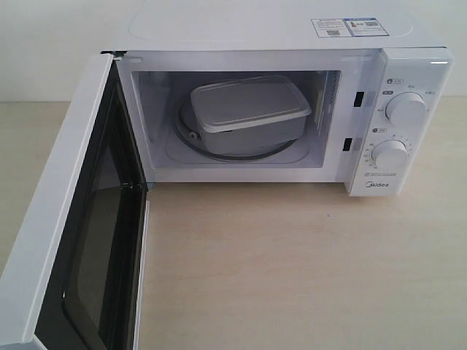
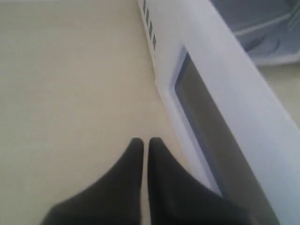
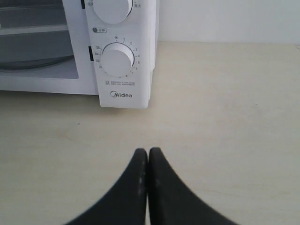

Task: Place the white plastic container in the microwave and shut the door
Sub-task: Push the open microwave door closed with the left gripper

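The white plastic container [image 1: 248,113] sits lidded on the glass turntable [image 1: 191,143] inside the microwave [image 1: 408,58]. The door [image 1: 69,219] stands wide open toward the front left, its dark window facing inward. Neither gripper shows in the exterior view. My left gripper [image 2: 146,140] is shut and empty over the table, just outside the door [image 2: 220,108]. My right gripper [image 3: 148,151] is shut and empty above the table in front of the microwave's dial panel [image 3: 118,59].
A light wooden table [image 1: 306,262] stretches in front of the microwave. A pale wall stands behind it. Vent slots [image 2: 149,21] mark the microwave's left side wall.
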Available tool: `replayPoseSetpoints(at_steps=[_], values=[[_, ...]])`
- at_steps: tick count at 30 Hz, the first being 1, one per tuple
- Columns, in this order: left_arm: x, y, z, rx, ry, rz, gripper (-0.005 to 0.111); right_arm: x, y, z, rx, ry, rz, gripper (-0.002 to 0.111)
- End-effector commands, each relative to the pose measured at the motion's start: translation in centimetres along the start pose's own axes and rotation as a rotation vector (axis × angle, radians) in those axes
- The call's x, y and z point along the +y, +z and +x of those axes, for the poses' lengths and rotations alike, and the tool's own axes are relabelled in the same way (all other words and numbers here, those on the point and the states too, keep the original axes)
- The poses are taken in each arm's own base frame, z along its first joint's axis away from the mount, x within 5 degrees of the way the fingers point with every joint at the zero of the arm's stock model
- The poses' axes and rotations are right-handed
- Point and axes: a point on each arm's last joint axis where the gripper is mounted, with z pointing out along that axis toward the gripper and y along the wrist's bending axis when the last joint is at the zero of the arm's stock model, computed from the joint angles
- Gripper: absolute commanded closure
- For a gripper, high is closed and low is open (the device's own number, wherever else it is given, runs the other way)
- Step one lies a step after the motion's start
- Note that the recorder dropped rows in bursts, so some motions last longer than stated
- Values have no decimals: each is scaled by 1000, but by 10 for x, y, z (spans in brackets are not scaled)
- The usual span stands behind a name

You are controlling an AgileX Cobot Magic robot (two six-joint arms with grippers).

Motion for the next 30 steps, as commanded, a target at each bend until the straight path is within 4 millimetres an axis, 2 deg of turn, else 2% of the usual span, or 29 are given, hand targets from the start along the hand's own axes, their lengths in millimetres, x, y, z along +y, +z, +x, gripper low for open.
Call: replayPoseSetpoints(at_steps=[1, 6, 10, 15, 21, 25, 30], values=[[0, 41, -10, 200, 57, 48, 102, 0, 0, -1, -17, -9, -2, 108], [-8, 83, -19, 289, 115, 200, 102, 0, 0, -1, -17, -9, -2, 108], [-22, 103, -22, 294, 195, 405, 102, 0, 0, -1, -17, -9, -2, 108], [-37, 115, -27, 269, 167, 558, 102, 0, 0, -1, -17, -7, -2, 108], [-64, 125, -40, 139, 132, 749, 102, 0, 0, -1, -17, -7, -2, 108], [-75, 137, -46, 74, 92, 772, 102, 0, 0, -1, -17, -7, -2, 108], [-75, 142, -48, 42, 114, 753, 102, 0, 0, -1, -17, -7, -2, 108]])
